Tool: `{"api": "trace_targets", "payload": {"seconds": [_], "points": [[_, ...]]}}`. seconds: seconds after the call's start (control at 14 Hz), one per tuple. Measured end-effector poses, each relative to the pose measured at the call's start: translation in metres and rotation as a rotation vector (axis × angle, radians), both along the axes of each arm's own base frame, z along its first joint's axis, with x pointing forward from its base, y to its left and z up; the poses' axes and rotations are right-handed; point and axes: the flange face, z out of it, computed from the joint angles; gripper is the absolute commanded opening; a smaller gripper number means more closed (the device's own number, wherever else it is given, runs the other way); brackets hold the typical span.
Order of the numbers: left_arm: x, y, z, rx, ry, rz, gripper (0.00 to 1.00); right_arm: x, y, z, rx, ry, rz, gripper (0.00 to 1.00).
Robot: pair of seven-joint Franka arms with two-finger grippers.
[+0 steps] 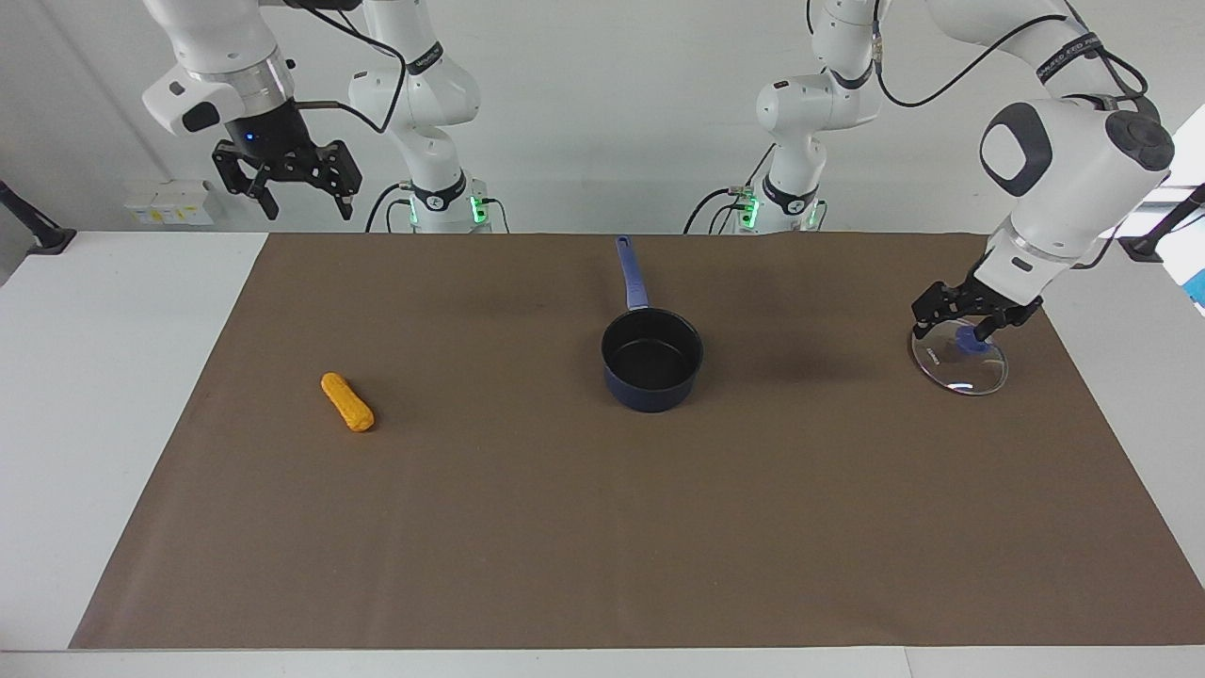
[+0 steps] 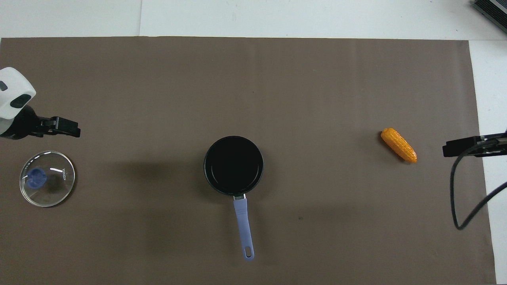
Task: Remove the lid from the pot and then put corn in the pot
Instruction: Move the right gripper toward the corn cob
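The lid lies flat near the tabletop's edge at the left arm's end, the left hand wide well above the table, off to the lid's side away from the robot. The pot stands mid-tabletop, uncovered. The corn lies toward the right arm's end; the right hand hangs wide, high over that end's middle

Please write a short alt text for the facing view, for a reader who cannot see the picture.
An uncovered dark blue pot stands mid-table on a brown mat; its glass lid lies flat toward the left arm's end, with the open left claw empty well above the table. An orange corn lies toward the right arm's end, where the open right claw hangs high.
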Motion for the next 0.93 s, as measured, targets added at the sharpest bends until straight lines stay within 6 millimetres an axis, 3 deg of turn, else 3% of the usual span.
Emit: {"api": "trace_targets", "payload": {"seconds": [0.21, 0.36, 0.71, 0.93], "points": [[-0.006, -0.02, 0.022, 0.0, 0.008, -0.012, 1.0, 0.024, -0.004, -0.051, -0.003, -0.002, 0.071, 1.0], [-0.008, -0.023, 0.05, 0.0, 0.016, -0.021, 1.0, 0.029, -0.005, -0.058, -0.003, 0.002, 0.075, 1.0], [-0.025, -0.025, 0.117, 0.029, 0.059, -0.041, 1.0, 0.026, -0.018, -0.054, -0.003, -0.004, 0.062, 1.0], [-0.032, -0.028, 0.135, 0.053, 0.072, -0.052, 1.0, 0.04, -0.038, -0.081, 0.004, -0.01, 0.146, 1.0]]}}
